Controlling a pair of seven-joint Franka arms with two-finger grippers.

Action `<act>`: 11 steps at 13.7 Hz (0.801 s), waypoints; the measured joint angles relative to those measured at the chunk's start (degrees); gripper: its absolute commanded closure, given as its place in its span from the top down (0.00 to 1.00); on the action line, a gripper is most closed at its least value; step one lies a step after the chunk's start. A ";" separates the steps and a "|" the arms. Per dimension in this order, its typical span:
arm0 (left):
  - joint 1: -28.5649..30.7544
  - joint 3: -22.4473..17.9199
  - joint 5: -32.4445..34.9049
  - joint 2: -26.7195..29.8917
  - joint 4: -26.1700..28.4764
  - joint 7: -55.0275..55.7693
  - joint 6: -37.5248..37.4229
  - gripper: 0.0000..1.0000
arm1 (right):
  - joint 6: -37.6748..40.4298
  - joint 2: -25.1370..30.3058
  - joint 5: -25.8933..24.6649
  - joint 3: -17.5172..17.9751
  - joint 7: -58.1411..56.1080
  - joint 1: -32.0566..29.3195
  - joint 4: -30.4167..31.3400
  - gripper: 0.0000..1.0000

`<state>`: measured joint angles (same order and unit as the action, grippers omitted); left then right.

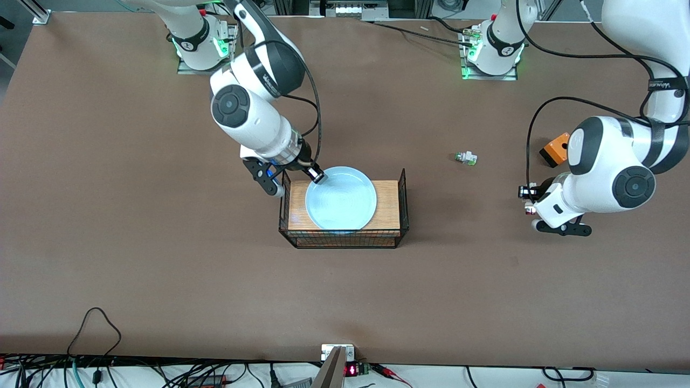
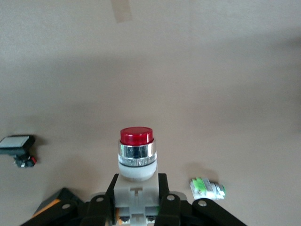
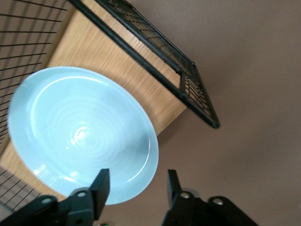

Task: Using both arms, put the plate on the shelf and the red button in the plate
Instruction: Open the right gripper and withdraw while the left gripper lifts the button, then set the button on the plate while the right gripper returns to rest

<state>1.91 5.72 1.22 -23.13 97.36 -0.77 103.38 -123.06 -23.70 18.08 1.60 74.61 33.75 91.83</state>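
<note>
The right gripper (image 3: 136, 186) hangs at the plate's (image 1: 340, 205) edge nearest the right arm's end of the table, its two flat black fingers (image 3: 100, 187) standing apart with the rim between them and no clamp on it. The plate is round, shallow and glossy pale blue, with faint concentric rings in its well, and it lies flat on the pale wood-grain board of the wire rack (image 1: 401, 186). The rack's sides are thin black wire mesh, standing up around the board.

The left gripper (image 2: 136, 200) is over bare table near the left arm's end, its black fingers (image 2: 165, 188) clamped on the whitish square plastic body of the red button (image 2: 136, 153). The button has a ridged, shiny metal collar and a smooth, translucent red domed cap pointing away from the gripper.

Near it on the table sit an orange box (image 1: 555, 149) with a black side and a black part with a white cap (image 2: 18, 144), which shows a small red spot beside it. A small white part with a green mark (image 1: 466, 158) lies on the table between the rack and the left arm.

The table (image 1: 161, 269) is a matte brown, finely textured sheet. A white logo on a black band around the left arm's upper link is too small to read for certain.
</note>
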 measured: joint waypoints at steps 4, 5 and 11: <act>-0.13 7.60 -0.18 2.75 -8.59 2.69 -10.47 0.17 | 6.98 7.63 -4.46 -0.81 -4.84 -1.80 -0.50 1.00; -0.31 10.28 -0.85 3.32 -10.27 4.80 -11.26 0.17 | 10.03 9.49 -6.37 -0.98 -9.01 -3.24 -0.50 1.00; -5.21 16.24 -16.76 1.45 -11.93 15.95 -0.16 0.17 | 21.14 12.89 -12.11 -1.56 -39.33 -17.87 -0.45 1.00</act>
<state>-3.30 21.96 -15.54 -21.68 85.43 15.19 103.21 -101.92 -10.82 5.97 0.04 35.28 15.88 91.38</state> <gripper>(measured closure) 0.661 0.000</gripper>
